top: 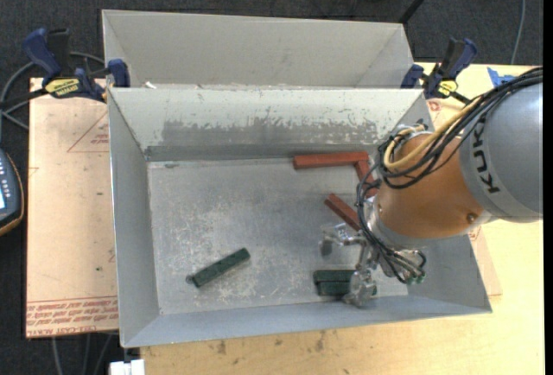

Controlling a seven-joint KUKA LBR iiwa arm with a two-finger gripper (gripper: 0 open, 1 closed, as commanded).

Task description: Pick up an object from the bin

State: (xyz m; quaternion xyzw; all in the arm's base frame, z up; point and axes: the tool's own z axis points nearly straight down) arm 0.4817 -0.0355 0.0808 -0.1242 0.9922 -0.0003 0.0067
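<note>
Dark green, close to black, a small squat block [332,282] lies on the floor of the grey metal bin [259,110], in the view's lower right part, just short of the sloping wall that runs along the view's lower edge. It lies flat, its long side roughly in line with that wall.

Just beside the block, at its right end, the gripper [361,291] is down at the bin floor. Whether it touches the block cannot be told, nor whether the pincer is released or clenched. The block lies beside it on the floor.

Above the gripper, the wrist carries an orange cover [423,200] with black cables [406,159] looped over it. The grey arm [518,157] comes in from the view's right.

A short red-brown bar [340,209] lies slantwise on the floor near the wrist, its lower end hidden under the robot. Farther up, at the foot of the far wall, lies a longer red-brown piece [328,162] whose right end bends down in an L.

Well apart from all these, in the lower left part of the floor, a long flat dark green bar [220,268] lies tilted, its right end higher in the view.
</note>
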